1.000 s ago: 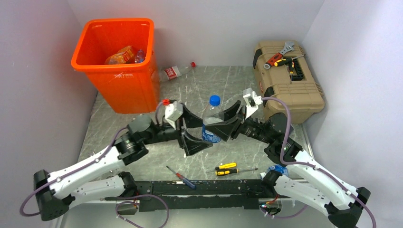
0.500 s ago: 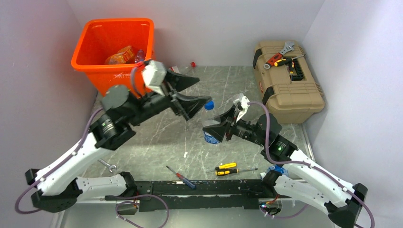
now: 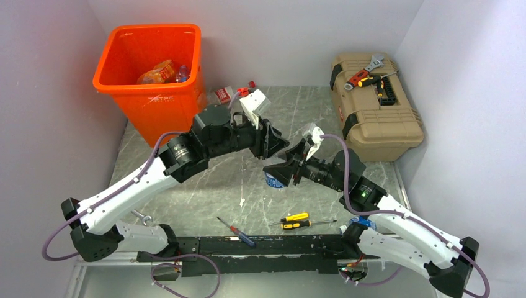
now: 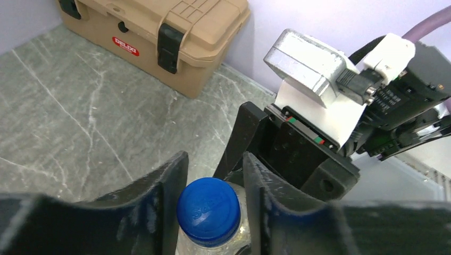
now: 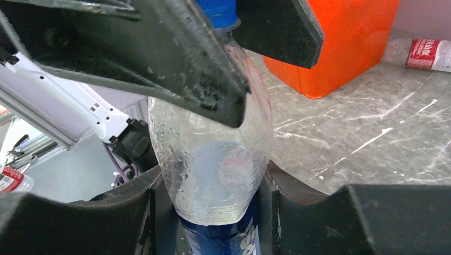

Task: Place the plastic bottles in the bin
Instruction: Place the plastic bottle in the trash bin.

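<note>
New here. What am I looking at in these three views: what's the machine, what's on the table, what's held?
Two robot arms bolted to a table, each ending in a two-finger gripper. The wide picture comes from a fixed camera above and behind them; the other two come from cameras on the wrists. On the table: an orange bin with bottles inside, a tan toolbox, screwdrivers, a loose bottle lying beside the bin. The right gripper is clamped on the body of a blue-capped bottle. The left gripper has its fingers flanking the cap; whether they grip yet is unclear.
</note>
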### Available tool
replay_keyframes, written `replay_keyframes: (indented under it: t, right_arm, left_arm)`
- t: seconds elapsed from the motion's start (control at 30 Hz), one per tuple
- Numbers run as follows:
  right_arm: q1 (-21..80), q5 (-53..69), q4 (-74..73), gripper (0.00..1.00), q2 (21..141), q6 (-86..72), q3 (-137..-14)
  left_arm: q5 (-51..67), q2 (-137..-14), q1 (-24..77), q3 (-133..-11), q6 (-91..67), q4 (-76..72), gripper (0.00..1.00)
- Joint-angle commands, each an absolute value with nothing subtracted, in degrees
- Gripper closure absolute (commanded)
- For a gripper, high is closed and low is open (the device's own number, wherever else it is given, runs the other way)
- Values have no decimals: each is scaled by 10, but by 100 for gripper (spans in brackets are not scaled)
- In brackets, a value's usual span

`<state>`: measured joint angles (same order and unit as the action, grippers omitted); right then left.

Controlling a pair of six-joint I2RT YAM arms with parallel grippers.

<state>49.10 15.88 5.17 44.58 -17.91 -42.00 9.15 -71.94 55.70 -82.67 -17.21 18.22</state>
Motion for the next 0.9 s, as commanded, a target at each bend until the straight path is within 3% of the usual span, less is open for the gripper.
replay_keyframes:
  t: [0.0,0.1,0.13,0.2,0.23,0.3,0.33,0.6,0.87]
  right_arm:
    - [496,147,82,72,447,-168,-436]
    - [497,147,83,72,450,-168,-437]
    - [497,148,83,72,451,-169,-437]
    - [498,147,78,67,452,-171,-439]
    - [498,147,76,56,453,-175,-441]
    - [498,148,69,24,457,-185,-446]
    - [497,153,44,1,460,-199,-462]
    - [497,91,-37,0,405,-238,-495]
    - [497,98,-6,0,313,-206,-401]
  left_arm:
    - [87,-696,559,-816,-181,158,58]
    - [83,-689,559,-808,-180,151,82]
    - [82,-688,559,-808,-178,149,96]
    - [78,-687,559,-805,-177,149,100]
    - [77,-687,559,-804,-175,149,100]
    - [73,-685,559,-805,-171,151,100]
    - [46,-677,559,-811,-159,159,100]
    - [-101,-654,544,-904,-25,198,100]
    - [-248,-699,440,-1016,197,93,100]
